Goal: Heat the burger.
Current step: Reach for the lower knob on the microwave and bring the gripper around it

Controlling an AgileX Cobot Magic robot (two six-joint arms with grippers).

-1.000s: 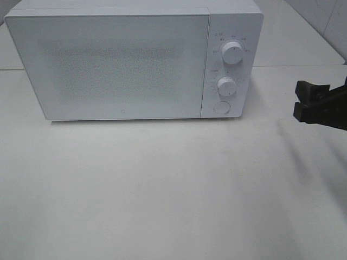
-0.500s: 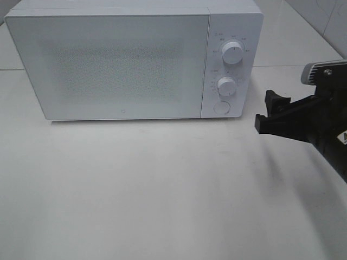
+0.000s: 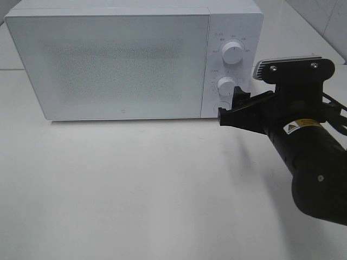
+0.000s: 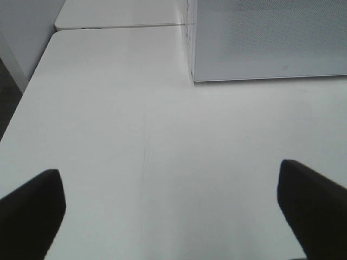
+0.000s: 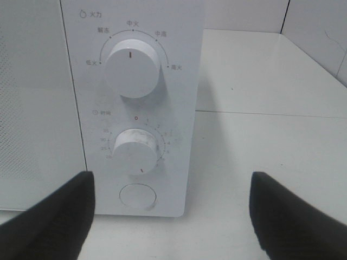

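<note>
The burger is out of view. A white microwave (image 3: pixel 119 59) stands at the back of the table with its door shut, and the frosted door hides whatever is inside. My right gripper (image 3: pixel 230 105) is open, just in front of the control panel's lower corner. In the right wrist view its fingers (image 5: pixel 49 216) flank the round button (image 5: pixel 137 195) under the lower knob (image 5: pixel 135 150). My left gripper (image 4: pixel 171 211) is open over bare tabletop, well short of the microwave's left corner (image 4: pixel 195 76). It holds nothing.
The white table (image 3: pixel 135 184) stretches in front of the microwave. A seam between two tabletops (image 4: pixel 119 26) runs behind the microwave's left side. The table's left edge (image 4: pixel 27 92) drops off to a dark floor.
My right arm has swung in from the right edge of the view leftwards, up to the microwave's control panel. The jaws stayed open, and the microwave has not moved.
</note>
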